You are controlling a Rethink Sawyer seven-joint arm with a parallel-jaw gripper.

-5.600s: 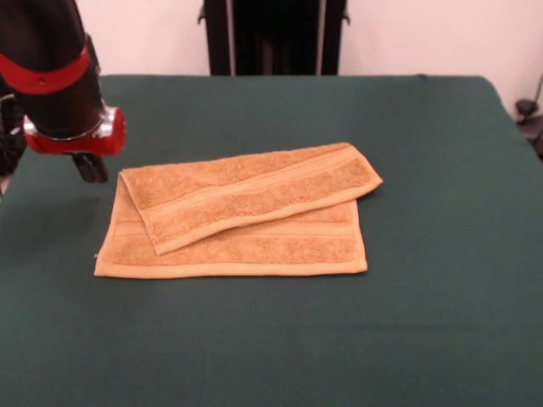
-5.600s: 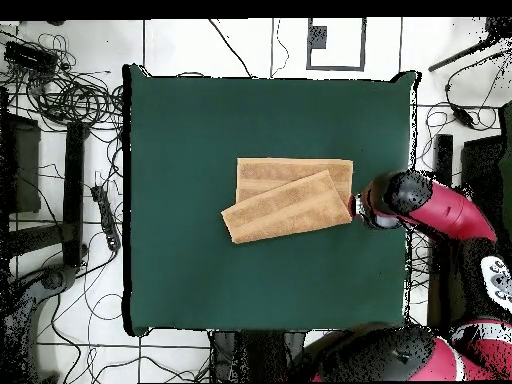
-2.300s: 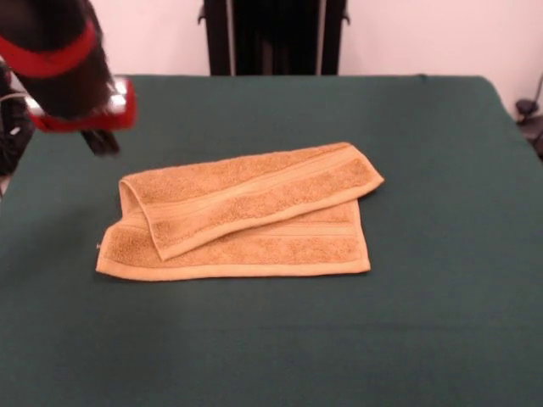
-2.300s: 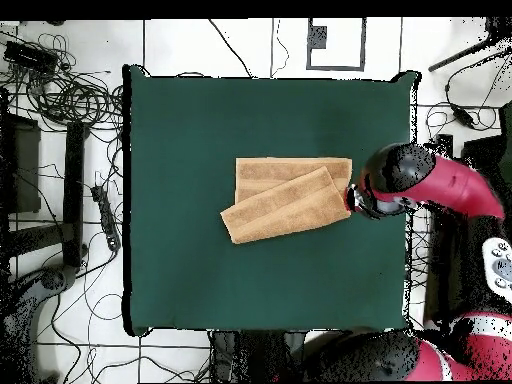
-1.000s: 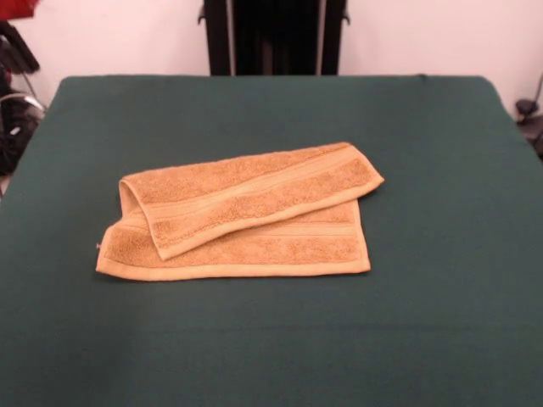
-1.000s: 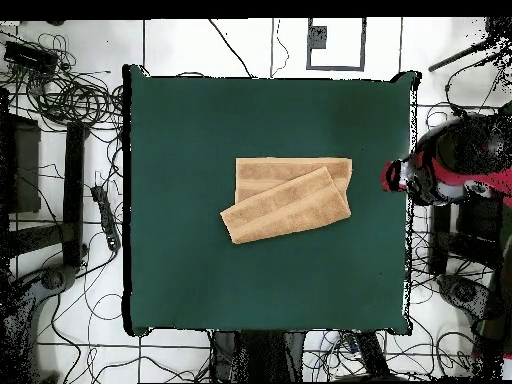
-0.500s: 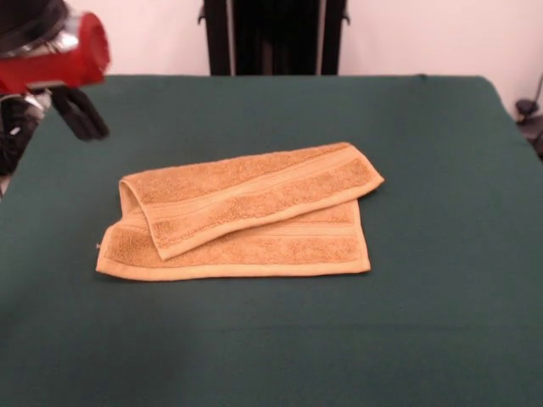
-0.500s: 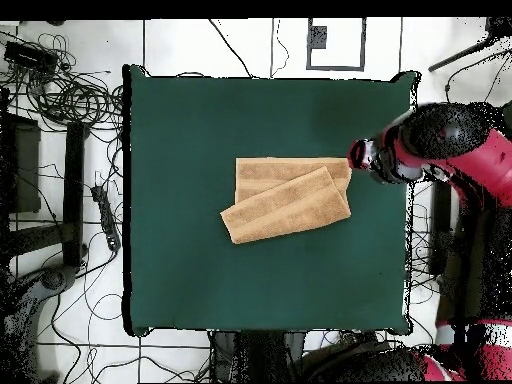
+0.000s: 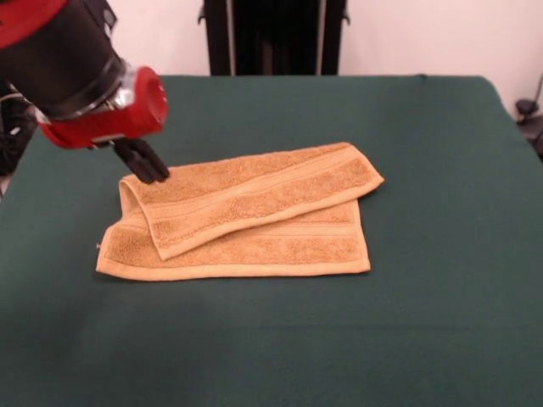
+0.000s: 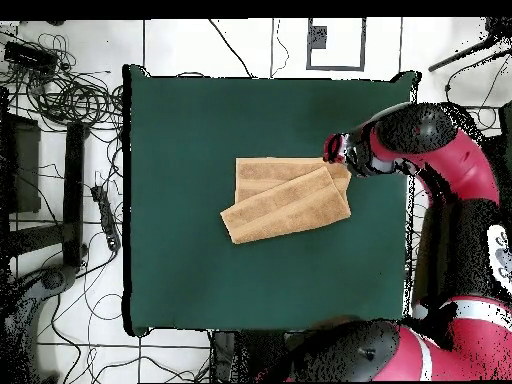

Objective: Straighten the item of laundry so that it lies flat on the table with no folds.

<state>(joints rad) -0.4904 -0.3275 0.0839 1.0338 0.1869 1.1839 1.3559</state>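
With the tool (image 9: 144, 161) poised at the folded towel's (image 9: 246, 216) corner, its fingers closed, it might pinch both layers, dragging the towel across the table (image 9: 424, 339) still folded.

Cables: black tangle (image 10: 62, 92) on the tiled floor, left of the table in the overhead view.
Power strip: black (image 10: 100, 212), just beside the table's left edge.
Wall: pale (image 9: 424, 38), behind the table.
Stand: dark upright (image 9: 273, 36), centred at the wall.
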